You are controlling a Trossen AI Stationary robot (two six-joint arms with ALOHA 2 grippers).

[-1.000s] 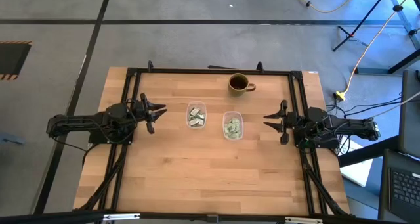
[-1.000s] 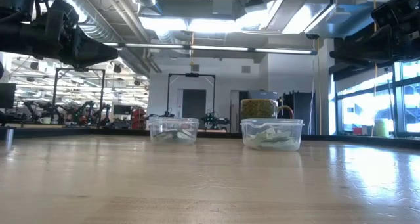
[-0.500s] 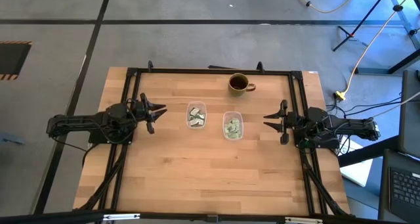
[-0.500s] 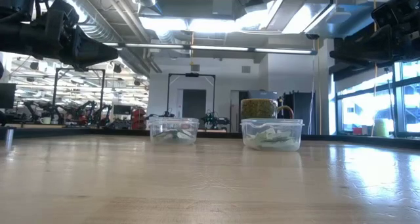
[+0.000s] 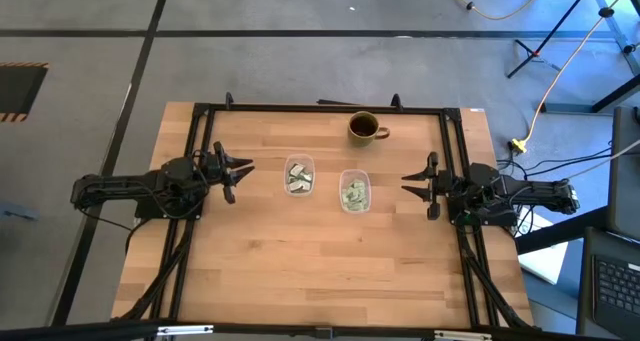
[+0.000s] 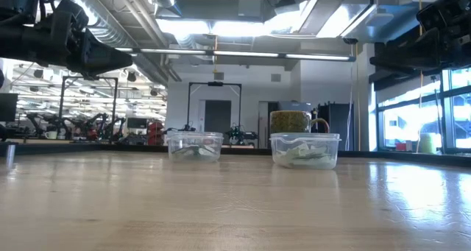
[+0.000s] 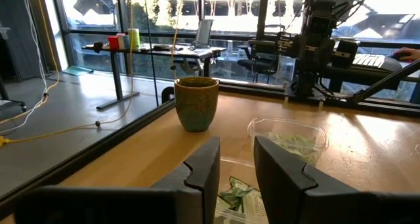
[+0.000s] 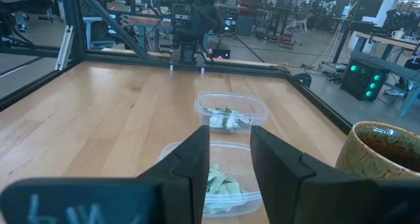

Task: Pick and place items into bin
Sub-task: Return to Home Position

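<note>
Two clear plastic tubs stand on the wooden table, each holding several pale green and white packets: one left of centre (image 5: 298, 176) and one right of it (image 5: 353, 191). Both also show in the low view (image 6: 194, 145) (image 6: 305, 149). My left gripper (image 5: 236, 168) hovers left of the left tub, open and empty, above the table. My right gripper (image 5: 417, 186) hovers right of the right tub, open and empty. In the left wrist view the packets (image 7: 237, 192) lie just beyond my fingers; in the right wrist view the near tub's packets (image 8: 220, 184) do.
A greenish-brown mug (image 5: 364, 127) stands upright near the table's far edge, behind the tubs. A black frame (image 5: 320, 108) runs round the table's far, left and right sides. Bare wood lies between the tubs and the near edge.
</note>
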